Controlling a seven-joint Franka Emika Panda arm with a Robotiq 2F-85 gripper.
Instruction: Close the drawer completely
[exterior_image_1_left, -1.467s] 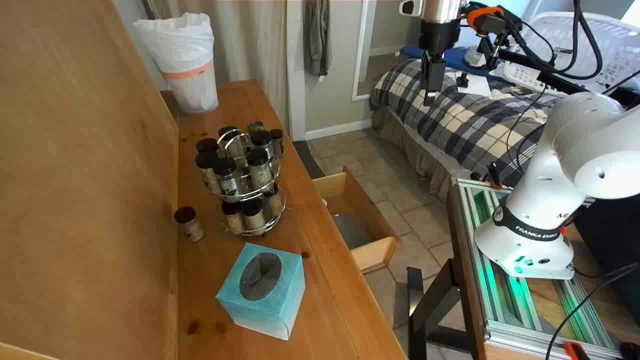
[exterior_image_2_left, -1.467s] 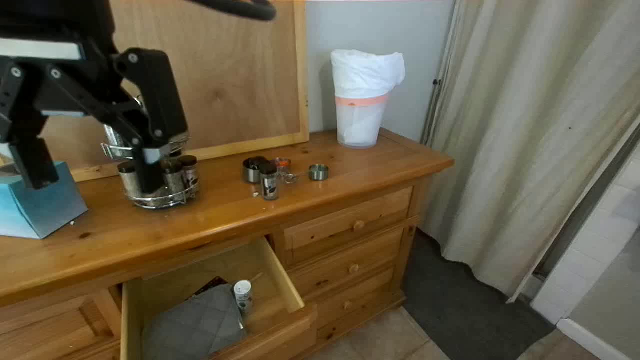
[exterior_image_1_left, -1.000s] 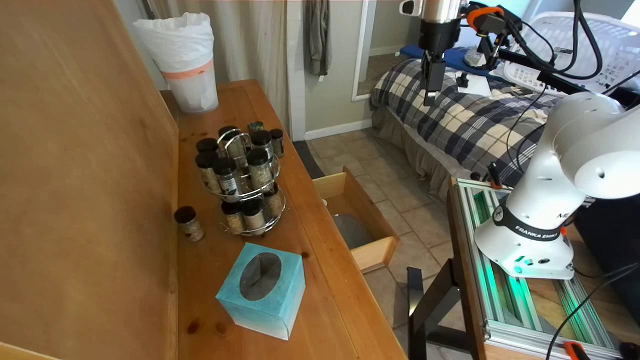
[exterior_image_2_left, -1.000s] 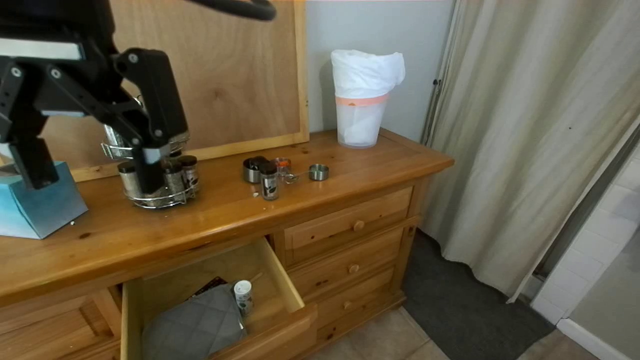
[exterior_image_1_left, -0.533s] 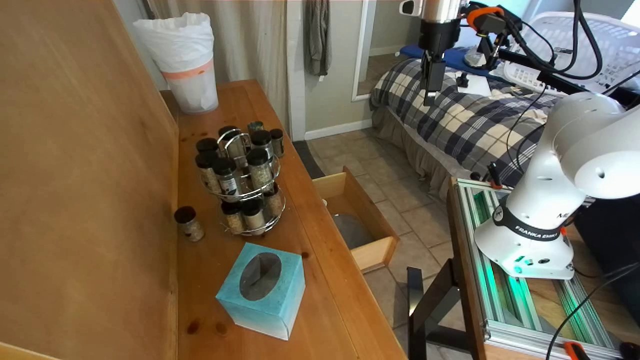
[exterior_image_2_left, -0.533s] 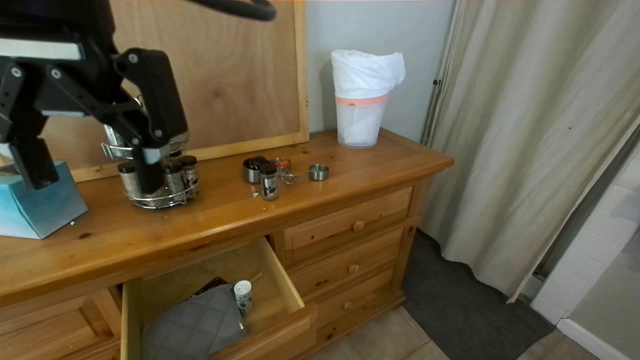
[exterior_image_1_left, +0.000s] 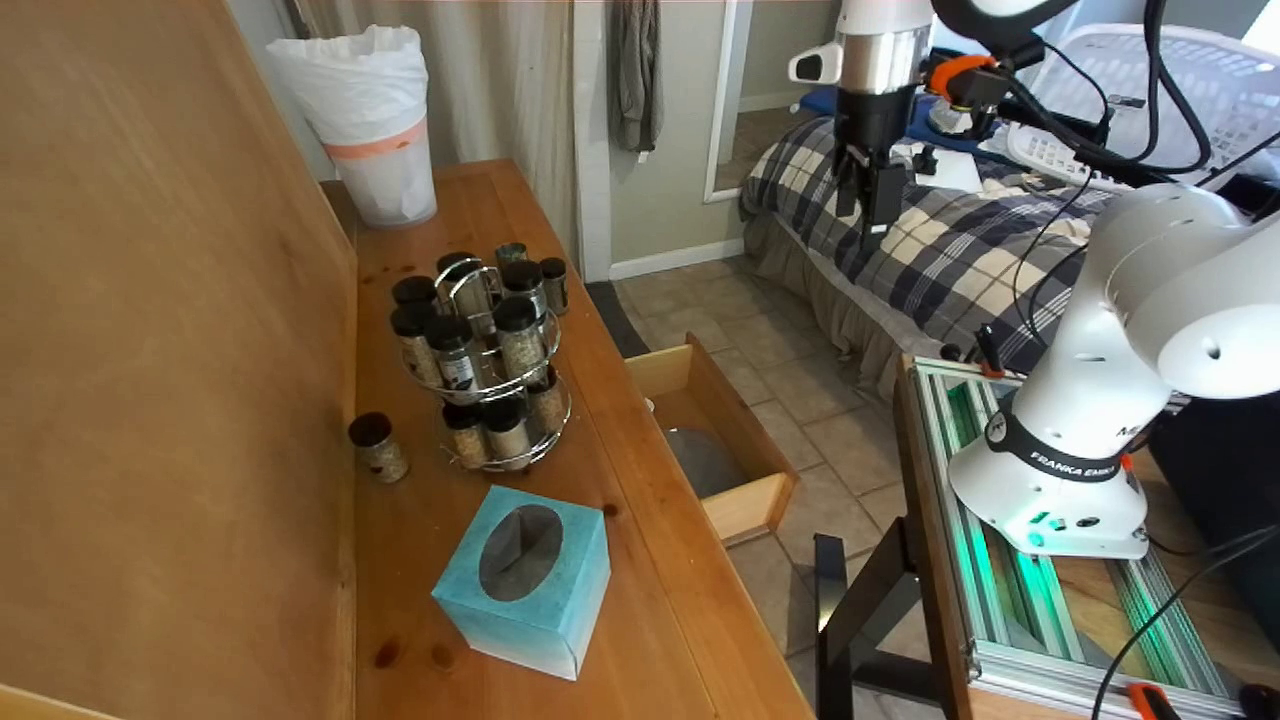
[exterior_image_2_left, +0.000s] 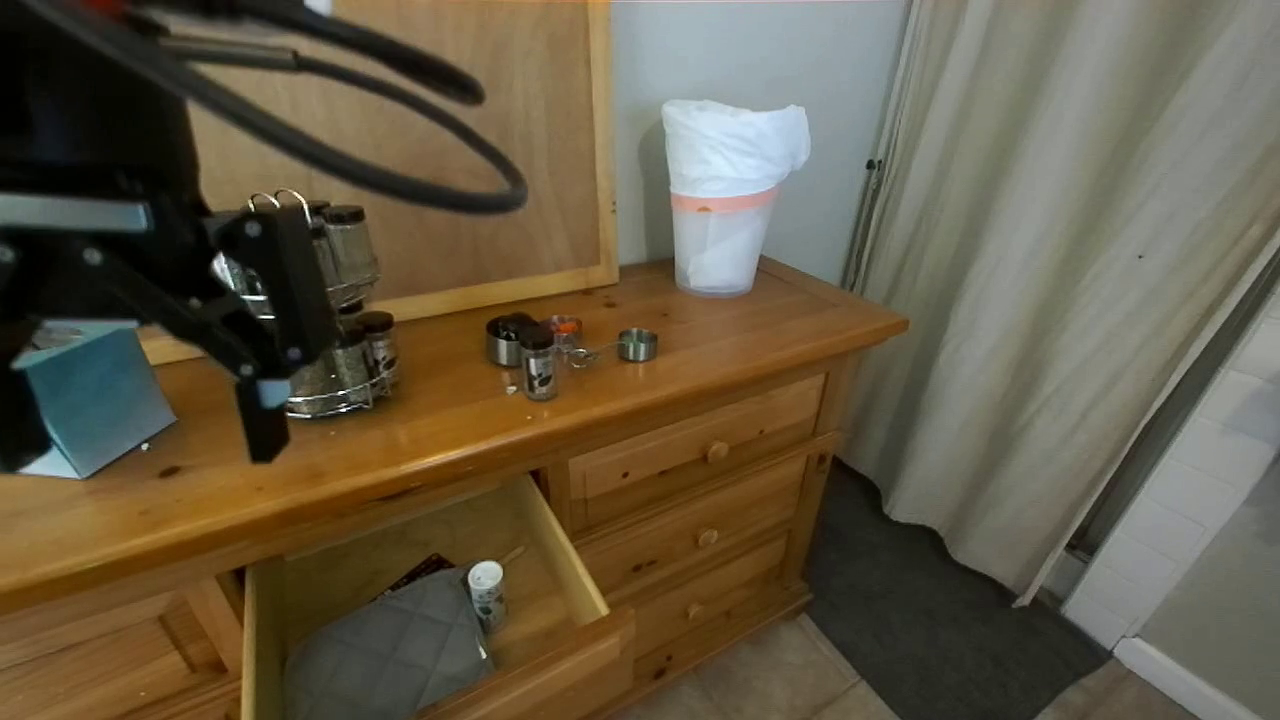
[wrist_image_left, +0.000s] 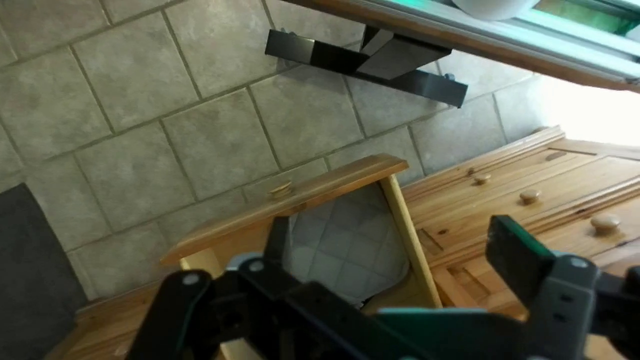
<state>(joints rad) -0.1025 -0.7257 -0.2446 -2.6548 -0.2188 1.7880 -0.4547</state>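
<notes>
Across a tiled floor (wrist_image_left: 220, 145), the dresser (exterior_image_2_left: 450, 400) faces your robot's table (exterior_image_1_left: 943, 590), and the drawer (exterior_image_2_left: 570, 560) stands pulled far out into the gap between them. Your gripper (wrist_image_left: 393, 239) hangs in the air, apart from the drawer, with its fingers (wrist_image_left: 515, 255) spread wide and nothing between them; probably you are only at the approach, and the closing is not begun. Such an empty grip suits the work, because pushing asks for no grasp. The drawer's front (wrist_image_left: 325, 192) carries a small knob (wrist_image_left: 281, 190) and looks away from the dresser, so it seems best that you come down on that outer side and press inward, near the middle, to avoid twisting it. Inside, a grey pad (exterior_image_2_left: 390, 640) lies low, but a white jar (exterior_image_2_left: 487, 590) stands upright just beside it; whether its top is lower than the rim you cannot tell surely, so it may catch. On the dresser, the tissue box (exterior_image_1_left: 520, 580) sits back from the edge, where a low push should not disturb it.
</notes>
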